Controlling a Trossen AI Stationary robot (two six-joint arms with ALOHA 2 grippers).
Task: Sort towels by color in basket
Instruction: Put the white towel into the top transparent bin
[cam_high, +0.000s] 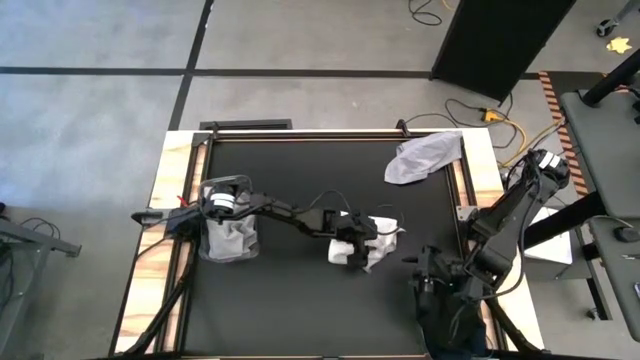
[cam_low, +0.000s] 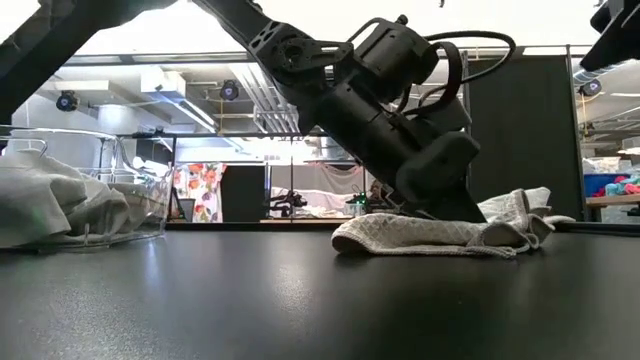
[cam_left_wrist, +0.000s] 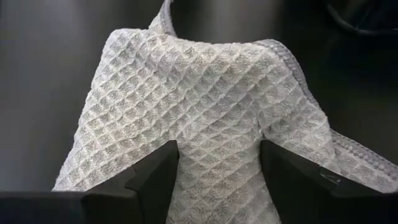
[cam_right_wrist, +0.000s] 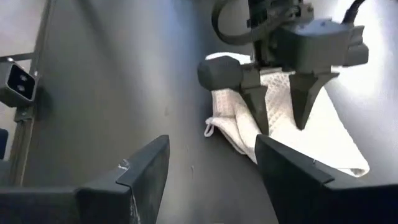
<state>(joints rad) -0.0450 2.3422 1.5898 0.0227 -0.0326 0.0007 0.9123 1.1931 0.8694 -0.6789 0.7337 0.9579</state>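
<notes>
I see 2 black arms built of chunky, rounded joint housings. Thin black cables loop along my left arm, whose base carries a silvery-white cap. The left gripper (cam_right_wrist: 281, 102) has 2 dark, tapering wedge fingers (cam_right_wrist: 258, 106) under a grey boxy body.

Left arm: extended from the table's left edge toward the centre, wrist angled steeply downward. Left gripper (cam_right_wrist: 280, 112) sits at table level, fingers (cam_left_wrist: 155, 180) spread apart, tips pointing down. Right arm: folded at the table's right edge, forearm sloping back toward the near right corner. Right gripper (cam_high: 428, 268) held over the near right area, fingers (cam_right_wrist: 146, 168) parted.
</notes>
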